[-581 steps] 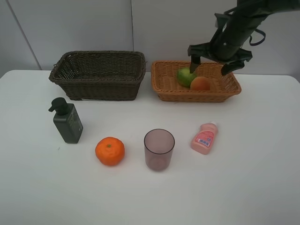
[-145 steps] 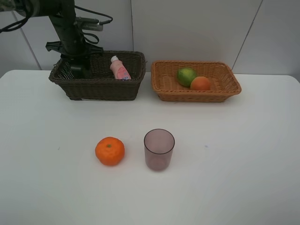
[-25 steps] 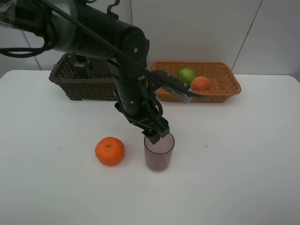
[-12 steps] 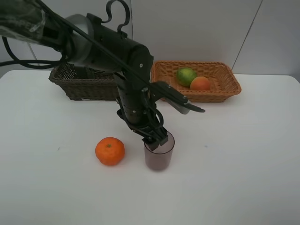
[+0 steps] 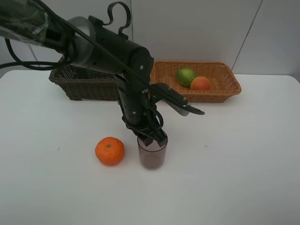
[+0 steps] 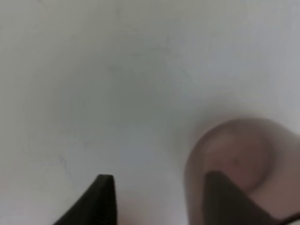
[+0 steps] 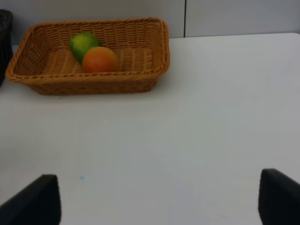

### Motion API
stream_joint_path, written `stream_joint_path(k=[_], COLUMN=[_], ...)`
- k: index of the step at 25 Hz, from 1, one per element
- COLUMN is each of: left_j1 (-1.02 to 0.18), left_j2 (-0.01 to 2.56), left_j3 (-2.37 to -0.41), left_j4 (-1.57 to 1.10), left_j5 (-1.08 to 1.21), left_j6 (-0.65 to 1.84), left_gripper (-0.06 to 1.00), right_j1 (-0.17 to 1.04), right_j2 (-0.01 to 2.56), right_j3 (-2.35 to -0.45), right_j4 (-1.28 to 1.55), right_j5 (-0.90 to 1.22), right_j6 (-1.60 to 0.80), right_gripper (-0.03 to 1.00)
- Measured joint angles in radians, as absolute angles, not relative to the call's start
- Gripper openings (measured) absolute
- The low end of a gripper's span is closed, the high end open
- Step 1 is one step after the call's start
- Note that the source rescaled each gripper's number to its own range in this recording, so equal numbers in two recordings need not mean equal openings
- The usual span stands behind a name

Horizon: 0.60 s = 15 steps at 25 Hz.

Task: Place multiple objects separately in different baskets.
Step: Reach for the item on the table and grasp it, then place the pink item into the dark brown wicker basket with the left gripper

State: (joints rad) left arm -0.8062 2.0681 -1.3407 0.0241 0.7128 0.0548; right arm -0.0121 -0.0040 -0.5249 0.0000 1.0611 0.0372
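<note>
Translucent purplish cup (image 5: pixel 152 157): upright on white worktop (image 5: pixel 243 154), just beside orange mandarin (image 5: pixel 109 151). Left end effector (image 6: pixel 159 186): part-open astride the cup wall, one finger inside, outer finger clear of it, not gripping. Right end effector (image 7: pixel 159 192): wide open, empty. Light tan basket (image 5: pixel 197 97): holds green oval fruit (image 5: pixel 186 76) and peach (image 5: pixel 200 83), side by side

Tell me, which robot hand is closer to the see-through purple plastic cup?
Left. The left gripper straddles the see-through purplish cup's rim, one finger inside and one outside. The right gripper hangs over the white table facing the orange-tan wicker basket, with the cup out of its camera's sight.
</note>
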Motion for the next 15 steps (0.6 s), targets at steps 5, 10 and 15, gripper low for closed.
stream_joint_path(k=[5,10,15], left_j1=[-0.806,-0.806,-0.806], left_j2=[2.068,2.068,2.068], left_j3=[-1.341,-1.341,-1.341], left_j4=[0.025,0.025,0.025], left_j5=[0.706,0.705,0.710], left_j6=[0.055,0.056,0.056], left_gripper=[0.00,0.00,0.00], right_j1=[-0.012,-0.012,-0.012], right_j2=[-0.004,-0.004,-0.004], right_j3=[-0.525,-0.525,-0.525], right_j4=[0.000,0.000,-0.006], right_j5=[1.061,1.061,1.061], right_j6=[0.037,0.037,0.037], right_gripper=[0.79,0.79,0.79])
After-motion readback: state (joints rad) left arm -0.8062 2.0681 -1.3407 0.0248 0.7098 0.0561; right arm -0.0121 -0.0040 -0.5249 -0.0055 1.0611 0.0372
